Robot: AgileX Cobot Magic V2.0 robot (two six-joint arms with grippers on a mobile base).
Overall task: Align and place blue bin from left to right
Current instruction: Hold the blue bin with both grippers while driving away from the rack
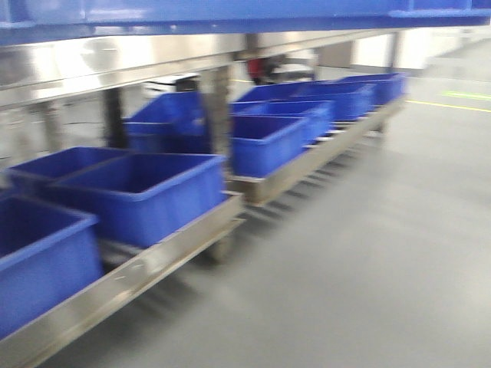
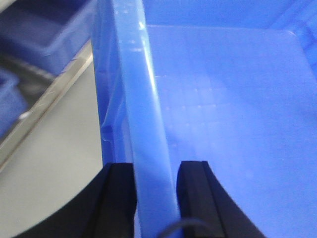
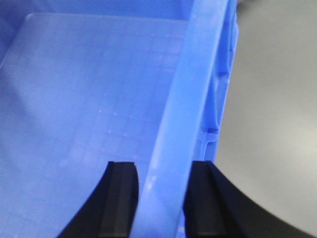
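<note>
Left gripper (image 2: pixel 156 166): jaws nearly closed, clamped across the thick rim of the blue bin (image 2: pixel 223 99). One black finger (image 2: pixel 119 198) sits on the outer wall, the other inside.

Right gripper (image 3: pixel 162 166): same grip on the opposite rim of the blue bin (image 3: pixel 89 89). One finger (image 3: pixel 121 198) is inside and one outside, both pads tight to the plastic.

Bin interior: bare floor with a faint moulded grid, nothing in it. Outer ribs show just under the rim in the right wrist view.

Below and beside the bin: grey floor (image 3: pixel 277 99). In the left wrist view a steel rail (image 2: pixel 54 99) runs diagonally, with other blue bins (image 2: pixel 44 29) behind it, out of focus.

Front view, heavily blurred: a blue band (image 1: pixel 230 11) spans the top edge above a steel shelf (image 1: pixel 115 65). This band is the gripped bin. Under the shelf, a lower rack (image 1: pixel 130 276) carries a row of open blue crates (image 1: pixel 146 192) receding to the right. A yellow floor line (image 1: pixel 449 106) lies far off.
</note>
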